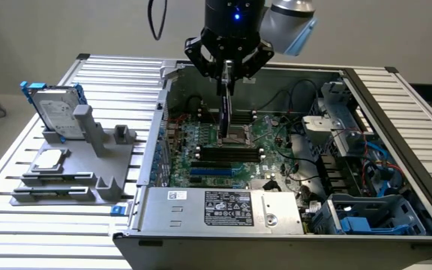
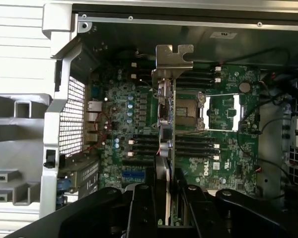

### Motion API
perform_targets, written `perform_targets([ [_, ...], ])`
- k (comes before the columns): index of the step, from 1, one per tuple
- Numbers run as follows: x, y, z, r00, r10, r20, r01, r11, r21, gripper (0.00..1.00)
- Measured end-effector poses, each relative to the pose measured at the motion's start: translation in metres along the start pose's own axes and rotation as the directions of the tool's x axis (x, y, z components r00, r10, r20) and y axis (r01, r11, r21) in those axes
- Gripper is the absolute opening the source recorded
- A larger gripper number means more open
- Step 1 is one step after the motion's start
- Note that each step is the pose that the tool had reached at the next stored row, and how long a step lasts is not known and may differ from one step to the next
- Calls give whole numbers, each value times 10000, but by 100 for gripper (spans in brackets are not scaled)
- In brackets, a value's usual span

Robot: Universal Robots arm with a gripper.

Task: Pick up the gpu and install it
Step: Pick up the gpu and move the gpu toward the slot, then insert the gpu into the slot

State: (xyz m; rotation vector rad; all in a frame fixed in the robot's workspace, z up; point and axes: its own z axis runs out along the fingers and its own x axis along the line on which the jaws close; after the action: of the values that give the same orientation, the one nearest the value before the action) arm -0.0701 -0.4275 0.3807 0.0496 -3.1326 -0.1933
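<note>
gripper (image 2: 167, 196) up close is clamped on our gpu (image 2: 167, 119), hanging edge-on above the motherboard (image 2: 228, 148); pickup's done, we haven't seated it yet.

Metal, plastic and circuit-board surfaces in and around an open computer case (image 1: 201, 247).
The counter (image 1: 43, 230) is ribbed silver metal with a dull sheen. The computer case is matt grey sheet metal with a perforated metal grille (image 2: 75, 114). Its motherboard (image 1: 224, 154) is glossy green circuit board. The gpu (image 2: 174, 57) has a shiny silver metal bracket. The pincer (image 1: 227, 80) looks smooth, matt black. The holder (image 1: 107, 174) is matt grey plastic; the hard drive (image 1: 53, 109) is silver metal with blue plastic edging.
</note>
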Motion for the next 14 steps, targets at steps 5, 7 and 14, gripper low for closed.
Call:
perform_targets([
  [5, -24, -6, 45, 10000, 1, -1, -1, 10000, 2, 26],
  [7, -24, -6, 45, 10000, 0, -1, 0, 10000, 1, 26],
  [14, -24, -6, 45, 10000, 0, -1, 0, 10000, 1, 26],
])
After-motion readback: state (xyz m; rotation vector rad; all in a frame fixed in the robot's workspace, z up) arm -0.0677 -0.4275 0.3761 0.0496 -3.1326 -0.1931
